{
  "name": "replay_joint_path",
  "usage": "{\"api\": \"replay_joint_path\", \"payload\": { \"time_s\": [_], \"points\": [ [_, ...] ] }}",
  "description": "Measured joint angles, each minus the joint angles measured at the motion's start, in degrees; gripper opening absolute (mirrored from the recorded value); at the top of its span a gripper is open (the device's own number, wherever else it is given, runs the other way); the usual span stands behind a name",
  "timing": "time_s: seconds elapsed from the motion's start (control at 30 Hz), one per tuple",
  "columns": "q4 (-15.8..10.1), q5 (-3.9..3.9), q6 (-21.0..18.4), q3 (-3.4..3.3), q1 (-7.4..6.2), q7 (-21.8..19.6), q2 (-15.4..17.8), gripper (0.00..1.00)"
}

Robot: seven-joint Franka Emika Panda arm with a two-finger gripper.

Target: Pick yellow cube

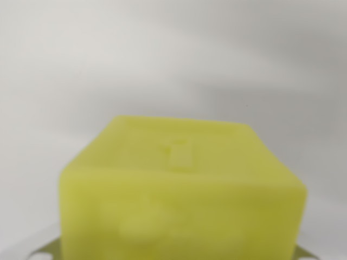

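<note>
Yellow cube (181,203) fills the lower centre of the wrist view, very close to the lens and blurred. Top face and near face both show; a small raised or recessed mark sits on the top face, detail too soft to read. Behind the cube there is only a plain pale grey surface, probably the counter (162,65), nothing else on it in view.

Jaws: fingers aren't clearly visible. Small metallic bits poke out below the cube at its lower left and lower right corners, could be gripper hardware, can't confirm. So I cannot tell if the jaws are released, clenched or gripping the cube.

My read: we're at or near the grasp step, since the cube sits right under the camera and roughly centred.

To do it well:
- keep the cube centred between the jaws, square to its side faces, not on a corner
- grip on the flat sides below the top edge
- confirm firm hold before lifting, then lift straight up
- watch for slip; the surface looks smooth and slightly waxy
</note>
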State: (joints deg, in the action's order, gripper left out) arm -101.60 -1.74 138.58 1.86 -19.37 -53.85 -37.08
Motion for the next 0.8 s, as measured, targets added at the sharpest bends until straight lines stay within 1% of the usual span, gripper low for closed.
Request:
{"api": "replay_joint_path", "payload": {
  "time_s": [0.8],
  "points": [
    [-0.1,0.39,-6.0,0.0,-0.04,0.2,6.0,0.0]
  ]
}}
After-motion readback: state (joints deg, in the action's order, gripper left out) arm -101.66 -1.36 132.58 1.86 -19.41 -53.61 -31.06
